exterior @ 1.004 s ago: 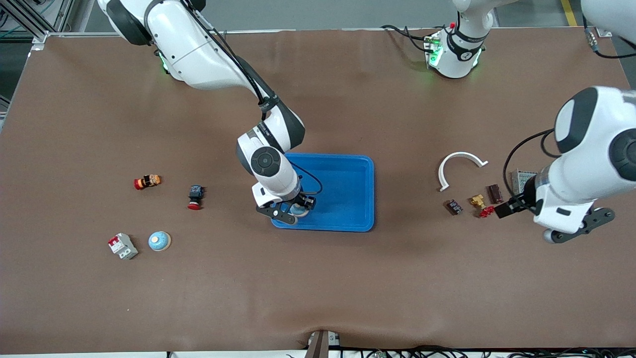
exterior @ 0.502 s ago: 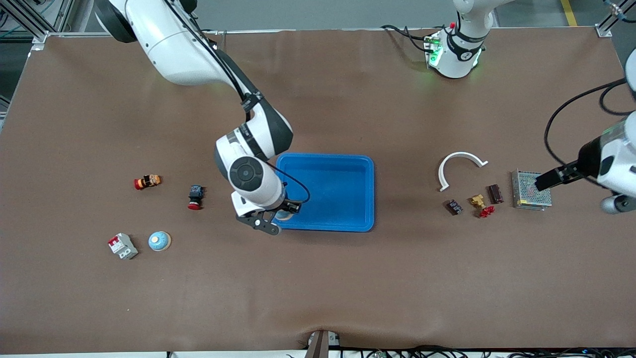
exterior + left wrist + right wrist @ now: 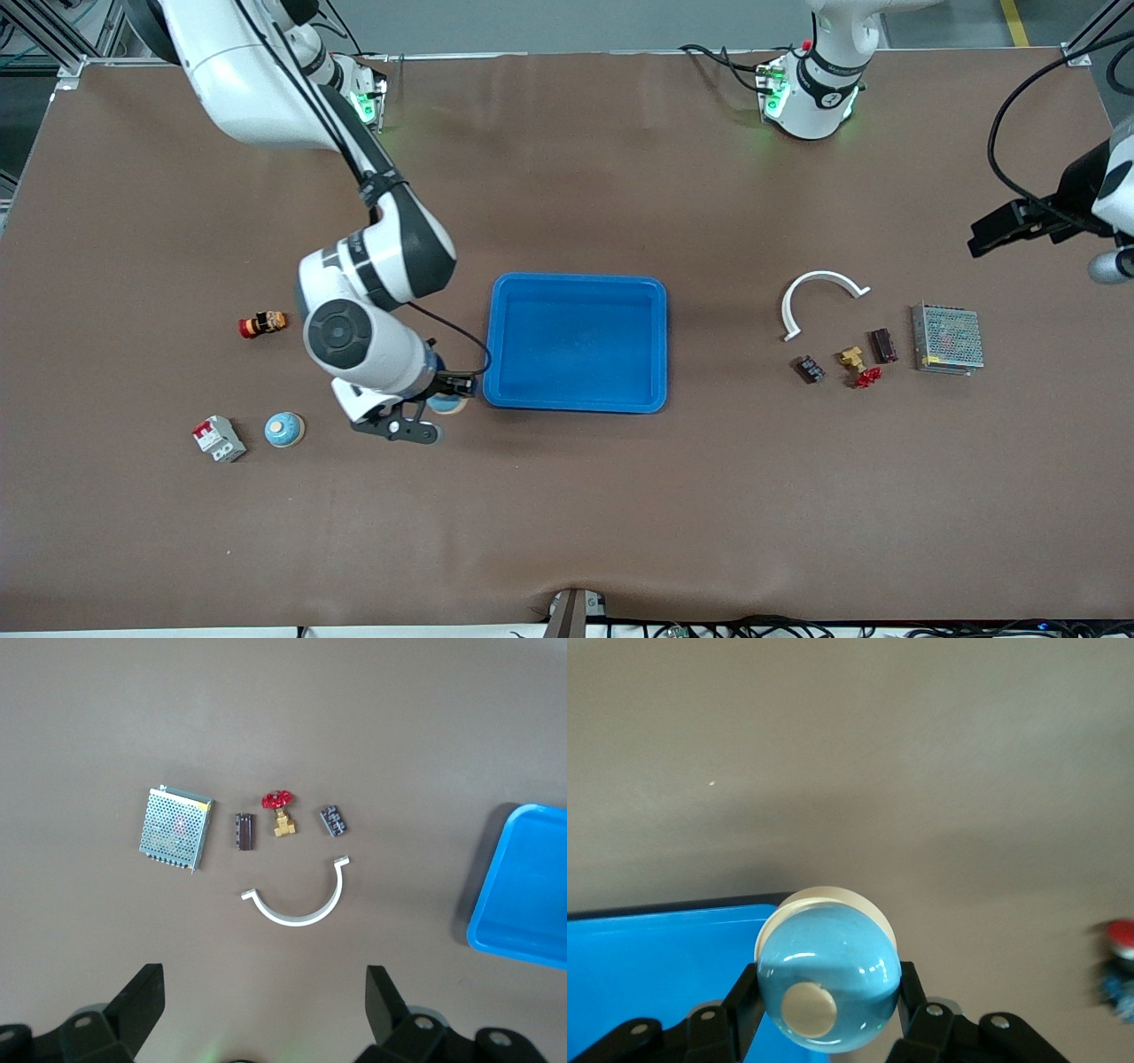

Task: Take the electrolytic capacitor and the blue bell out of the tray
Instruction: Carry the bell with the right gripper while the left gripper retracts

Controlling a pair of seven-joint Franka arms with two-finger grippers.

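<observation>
The right gripper (image 3: pixel 824 1019) clamps a glossy light-blue dome-shaped bell (image 3: pixel 829 990) with a cream button and base, hanging over the brown surface (image 3: pixel 567 496) just beside the blue plastic tray (image 3: pixel 576 344). The left gripper (image 3: pixel 264 1010) hangs spread wide and empty above a small dark rectangular capacitor (image 3: pixel 333 819).

The left end effector (image 3: pixel 261 1014) hangs with fingers spread wide over the brown worktop (image 3: pixel 283 718). Below lie a metal mesh box (image 3: pixel 175 828), dark chip (image 3: pixel 244 831), red-handled brass valve (image 3: pixel 280 810), small black part (image 3: pixel 333 819), white curved bracket (image 3: pixel 297 902) and blue tray (image 3: pixel 523 890).

Two blue bells (image 3: pixel 284 430) (image 3: pixel 829 990), one blue tray (image 3: pixel 576 288), two red push buttons (image 3: pixel 348 351) (image 3: pixel 261 324), one circuit breaker (image 3: pixel 219 439), one power supply (image 3: pixel 948 338), one white curved bracket (image 3: pixel 819 297), one red-handled valve (image 3: pixel 859 366), two small dark components (image 3: pixel 807 369) (image 3: pixel 881 345).
</observation>
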